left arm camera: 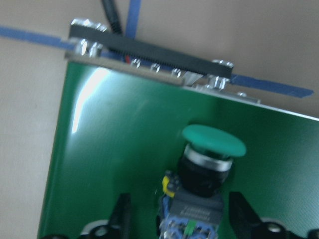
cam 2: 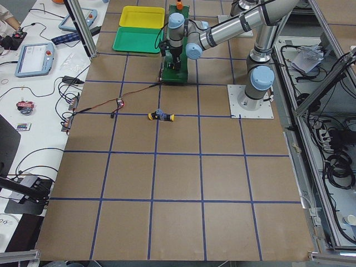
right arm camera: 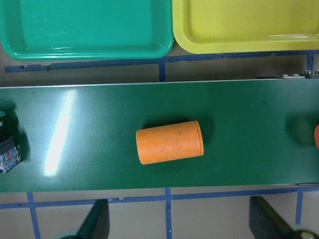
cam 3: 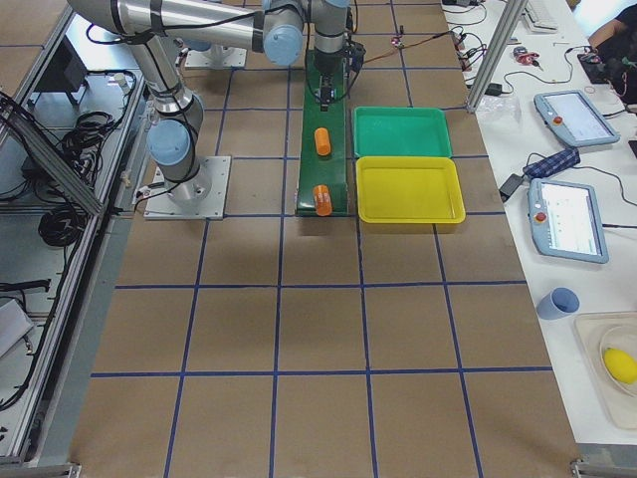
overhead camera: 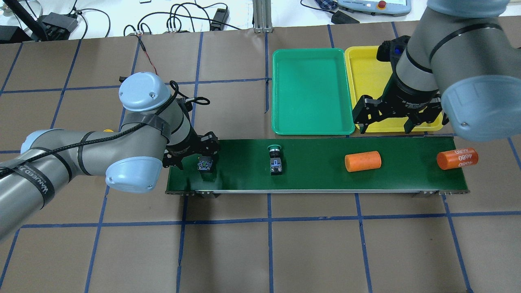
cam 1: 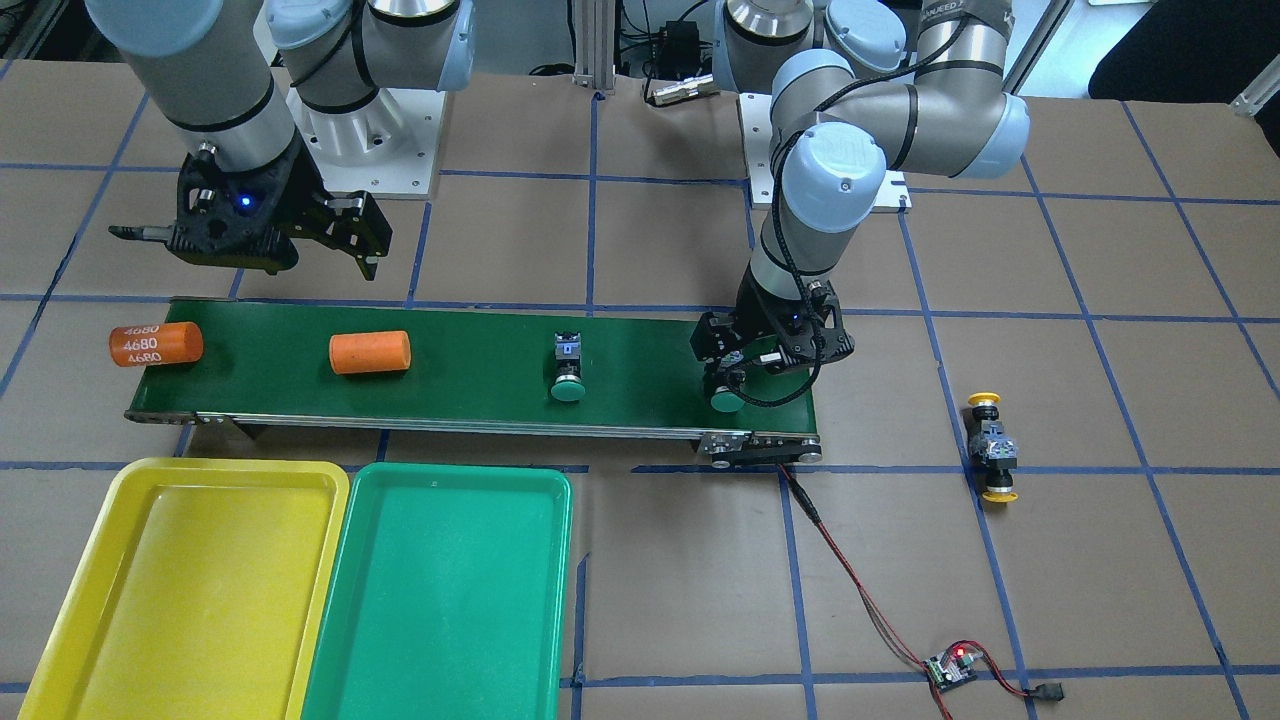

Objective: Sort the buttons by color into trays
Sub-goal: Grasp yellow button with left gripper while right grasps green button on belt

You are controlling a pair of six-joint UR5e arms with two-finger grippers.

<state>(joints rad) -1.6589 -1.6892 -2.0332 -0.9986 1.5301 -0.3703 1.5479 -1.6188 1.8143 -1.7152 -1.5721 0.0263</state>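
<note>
— Starting with the surface?

— Covering the whole table (cam 1: 680,600): brown paper, gridded with blue tape. Lying along it: a dark-green conveyor belt (cam 1: 470,350). Trailing from the belt's end on the robot's left: a red-black wire (cam 1: 860,590), reaching a small circuit board (cam 1: 950,668) glowing red. Crowding the benches beyond the table's far side: cables, tablet pendants (cam 3: 567,119), a blue cup (cam 3: 563,302).

— Reading anything?

— Showing "4680" three times: the orange cylinder (cam 1: 155,344) at the belt's right end. Lying nearer the middle: a second orange cylinder (cam 1: 369,352). Running along the left arm's black strap (overhead camera: 34,181): white lettering looking like "WANJEED".

— And the grippers, the buttons?

— Straddling one green button (left arm camera: 204,169) at the belt's left end, fingers spread and not clamping: the left gripper (left arm camera: 182,221). Lying mid-belt: the other green button (cam 1: 568,372). Lying end to end on the paper, well left of the belt: the yellow buttons (cam 1: 992,448). Hanging released above the belt's right half: the right gripper (overhead camera: 384,126). Sitting side by side beyond the belt's far edge: the green tray (cam 1: 450,590) and the yellow tray (cam 1: 200,580).
</note>
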